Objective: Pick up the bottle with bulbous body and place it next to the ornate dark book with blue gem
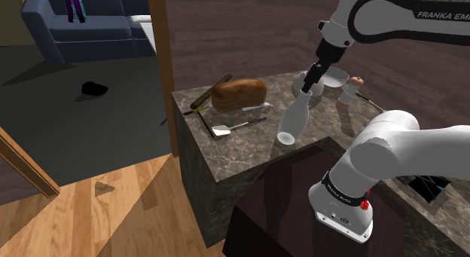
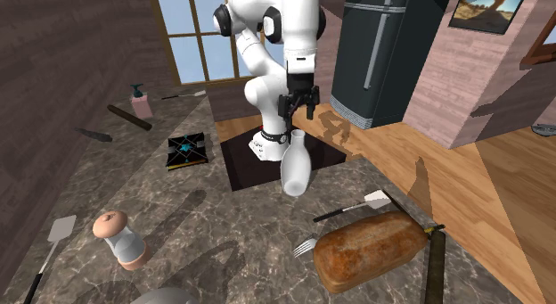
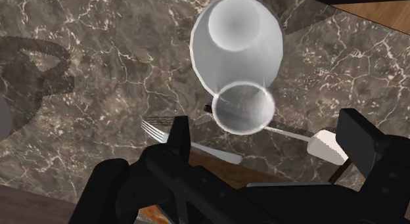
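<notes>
A pale, glassy bottle with a bulbous body and a narrow neck stands upright on the marble counter. It shows too in the shoulder view and from above in the wrist view. My black gripper hangs open just above the bottle's mouth, not touching it. In the wrist view the fingers stand apart on either side of the neck's rim. The ornate dark book with a blue gem lies flat on the counter, to the bottle's left in the second exterior view.
A bread loaf, a fork, a spatula and a long knife lie beyond the bottle. A pepper mill, another spatula and a pink soap dispenser stand further off. The counter edge drops to wooden floor.
</notes>
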Motion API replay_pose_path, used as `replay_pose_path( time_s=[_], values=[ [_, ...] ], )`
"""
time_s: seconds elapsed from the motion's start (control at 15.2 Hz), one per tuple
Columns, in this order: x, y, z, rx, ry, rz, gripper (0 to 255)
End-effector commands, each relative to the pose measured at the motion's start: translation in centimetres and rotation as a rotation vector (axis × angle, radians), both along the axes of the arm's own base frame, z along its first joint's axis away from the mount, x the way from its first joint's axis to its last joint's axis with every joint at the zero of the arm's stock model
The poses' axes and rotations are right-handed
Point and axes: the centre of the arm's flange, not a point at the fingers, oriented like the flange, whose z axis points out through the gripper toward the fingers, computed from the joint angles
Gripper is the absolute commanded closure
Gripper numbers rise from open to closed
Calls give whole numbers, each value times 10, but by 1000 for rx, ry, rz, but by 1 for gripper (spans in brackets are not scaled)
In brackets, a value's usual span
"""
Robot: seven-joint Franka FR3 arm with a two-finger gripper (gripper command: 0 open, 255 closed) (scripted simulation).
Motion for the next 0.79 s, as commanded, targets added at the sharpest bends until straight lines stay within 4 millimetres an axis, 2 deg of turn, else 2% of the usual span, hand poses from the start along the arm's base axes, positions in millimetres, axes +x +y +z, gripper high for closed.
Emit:
replay_pose_path(
  time_s=[0.0, 0.46, 0.73],
  values=[
    [-8, -9, -15, 11, -4, -9, 0],
    [-3, -10, -54, 11, -4, -9, 0],
    [-3, -10, -54, 11, -4, -9, 0]
  ],
)
